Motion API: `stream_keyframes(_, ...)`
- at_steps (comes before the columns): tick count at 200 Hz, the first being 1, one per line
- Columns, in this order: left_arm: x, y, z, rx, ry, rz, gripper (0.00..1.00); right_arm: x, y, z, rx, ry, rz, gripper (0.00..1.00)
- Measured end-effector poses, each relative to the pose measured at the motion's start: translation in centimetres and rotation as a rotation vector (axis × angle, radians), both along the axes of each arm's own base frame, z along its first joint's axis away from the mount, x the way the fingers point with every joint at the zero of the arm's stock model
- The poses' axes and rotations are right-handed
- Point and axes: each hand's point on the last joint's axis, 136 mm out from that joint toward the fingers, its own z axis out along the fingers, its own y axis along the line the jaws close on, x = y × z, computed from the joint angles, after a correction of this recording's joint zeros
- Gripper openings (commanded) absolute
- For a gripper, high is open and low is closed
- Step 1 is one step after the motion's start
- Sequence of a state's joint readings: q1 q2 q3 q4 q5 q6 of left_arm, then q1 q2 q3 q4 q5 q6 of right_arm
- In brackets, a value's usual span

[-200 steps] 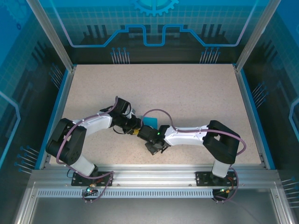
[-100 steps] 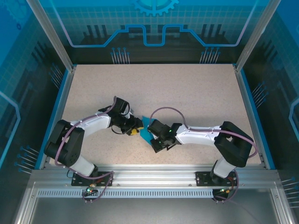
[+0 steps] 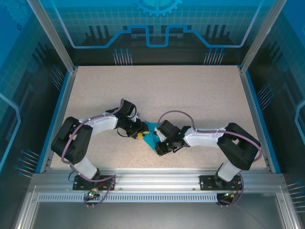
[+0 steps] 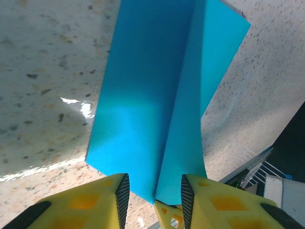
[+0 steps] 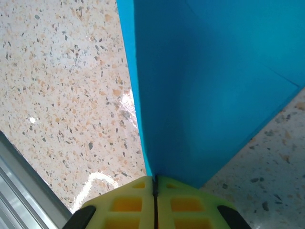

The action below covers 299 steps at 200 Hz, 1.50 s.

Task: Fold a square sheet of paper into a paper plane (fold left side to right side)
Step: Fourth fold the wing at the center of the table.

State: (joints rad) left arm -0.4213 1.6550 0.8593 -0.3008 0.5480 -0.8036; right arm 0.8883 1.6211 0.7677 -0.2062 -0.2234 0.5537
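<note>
Smooth teal paper plane point(image 4: 143, 95) — creased, layered flaps — speckled table point(image 4: 43, 71) beneath

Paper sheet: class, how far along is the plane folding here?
Done: the sheet carries a long crease with overlapping layers. In hand: the right hand pinches its edge shut; the left hand straddles the crease, open. Left: further folds; no finished dart shape yet.

We see a thin, plain teal-blue sheet of paper point(image 3: 150, 137), unmarked and already folded into layers. From above it is a small narrow shape on the near middle of the speckled table point(image 3: 190, 95), with one sharp tip pointing toward the near edge. Up close, the paper point(image 4: 143, 95) shows one straight crease down its length where two smooth flaps meet, their edges crisp.
</note>
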Motion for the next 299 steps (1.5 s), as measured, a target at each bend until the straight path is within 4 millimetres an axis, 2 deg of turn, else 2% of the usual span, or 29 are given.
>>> stream_keyframes(81,0.8,-1.4,-0.9,0.005,0.01,-0.026,0.41,0.3,-0.4,-0.2,0.076,0.053,-0.038,0.08)
stream_keyframes(150,0.8,-1.5,-2.3,0.021,0.046,-0.027,0.46,0.4,-0.2,0.0,0.113,0.069,-0.044,0.12)
stream_keyframes(179,1.0,-1.6,-2.3,0.019,0.042,-0.027,0.46,0.6,-0.2,0.1,0.119,0.068,-0.048,0.14)
stream_keyframes(229,1.0,-1.6,-2.3,0.019,0.043,-0.027,0.47,0.7,-0.3,0.2,0.125,0.069,-0.054,0.27)
stream_keyframes(247,1.0,-1.6,-2.3,0.019,0.043,-0.027,0.47,1.1,-0.2,1.1,0.149,0.056,-0.058,0.35)
stream_keyframes(272,1.0,-1.6,-2.3,0.019,0.043,-0.027,0.47,2.3,-0.1,3.7,0.23,0.024,-0.086,0.44)
stream_keyframes(299,1.0,-1.6,-2.3,0.019,0.043,-0.027,0.47,4.5,-0.6,5.2,0.314,0.009,-0.149,0.47)
